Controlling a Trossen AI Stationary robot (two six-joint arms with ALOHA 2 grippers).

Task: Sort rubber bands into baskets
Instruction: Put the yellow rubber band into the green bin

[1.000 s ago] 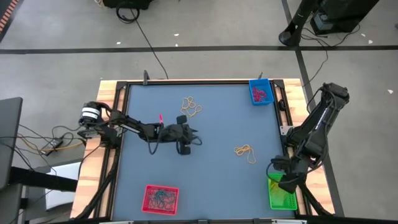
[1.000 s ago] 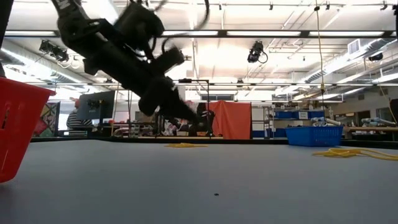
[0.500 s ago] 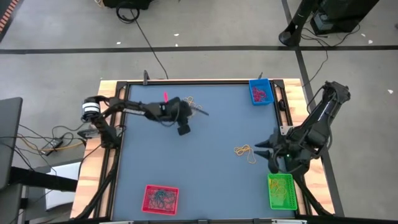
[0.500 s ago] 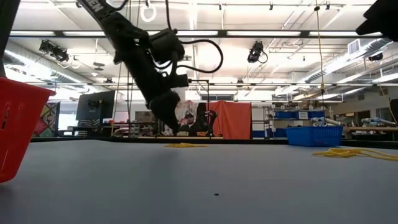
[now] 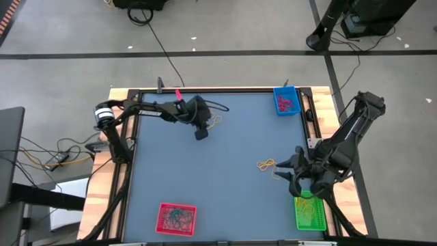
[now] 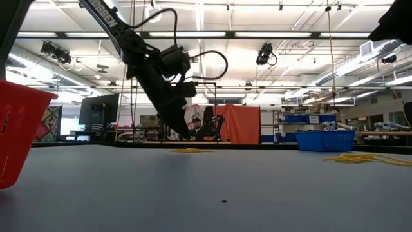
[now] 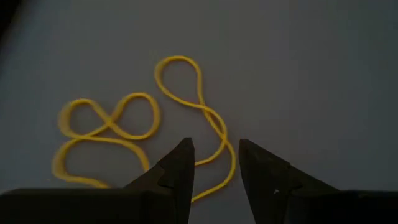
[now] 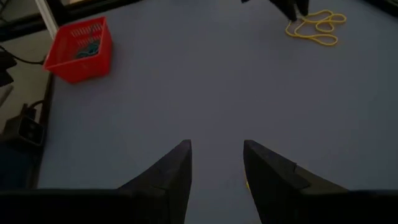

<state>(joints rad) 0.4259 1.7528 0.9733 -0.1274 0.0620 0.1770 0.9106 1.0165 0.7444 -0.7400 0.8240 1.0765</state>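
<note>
Yellow bands, far: a tangle of yellow rubber loops lies flat on the grey table, near its far edge, left of centre.
Yellow bands, near right: a second yellow cluster lies on the table just beside the right gripper.
Left gripper: over the far tangle, fingers apart; one loop strand runs through the gap between the tips, nothing clamped.
Right gripper: near the table's right edge, just above the green basket, fingers apart and empty.
Green basket: near right corner, partly covered by the right arm.
Blue basket: far right corner, with pink or red bands inside.
Red basket: near edge, left of centre, holding dark blue and green bands.
Room: ceiling lights and shelving show beyond the table.
</note>
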